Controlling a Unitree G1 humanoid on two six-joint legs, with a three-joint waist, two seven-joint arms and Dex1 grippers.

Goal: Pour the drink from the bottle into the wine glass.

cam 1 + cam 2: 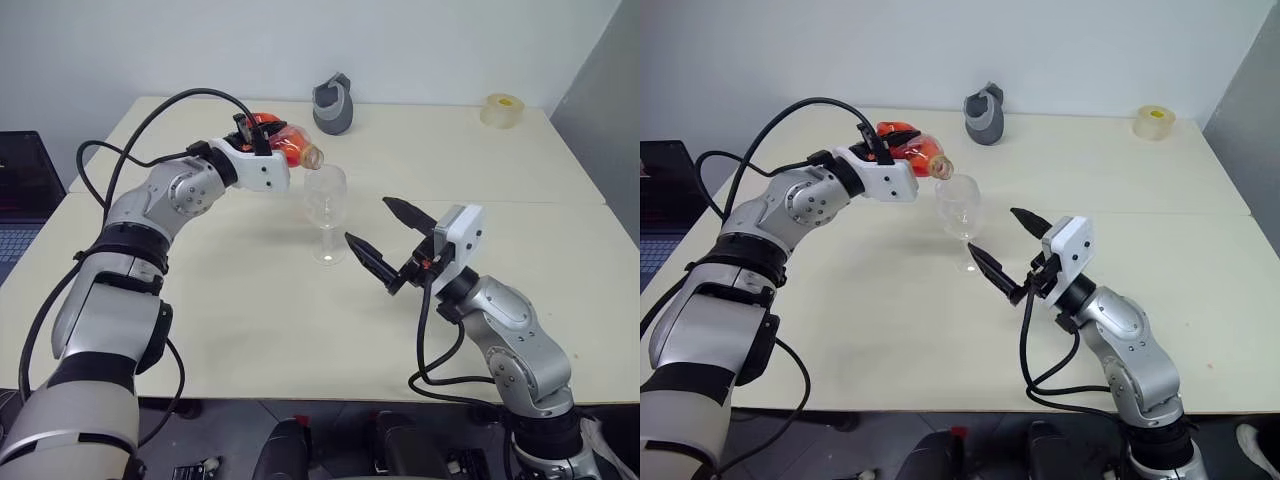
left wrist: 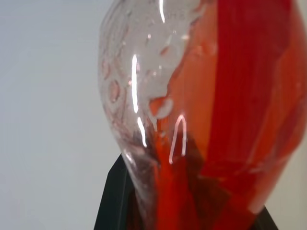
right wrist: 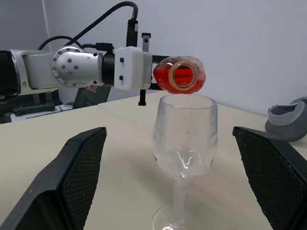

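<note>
Gripping: the left gripper (image 1: 262,138) is clamped on the bottle (image 1: 285,141), fingers pressed against its rounded body.
Bottle: lying almost on its side in the air, its open neck aimed toward the wine glass (image 1: 325,212) and sitting just above the glass rim (no cap on the mouth, which shows as an open ring in the right wrist view).
Drink: red-orange liquid (image 2: 230,120) pooled in the body of the bottle; the left wrist view shows it against the wall, with a clear, droplet-speckled part of the bottle beside it.
Wine glass: upright on the table (image 1: 250,310), near the middle, foot flat on the surface; the bowl looks clear, with no red liquid that I can make out inside it.
Right gripper: the right gripper (image 1: 385,240) hovers just beside the glass on the side away from the bottle, its two black fingers spread wide apart and holding nothing; in the right wrist view the glass stands between the two fingers without touching either.
Farther out: a grey object (image 1: 334,104) stands at the far edge of the table behind the bottle, and a roll of tape (image 1: 501,110) lies near the far right corner, well apart from the glass.
Left edge: a dark laptop (image 1: 22,190) beside the table.
</note>
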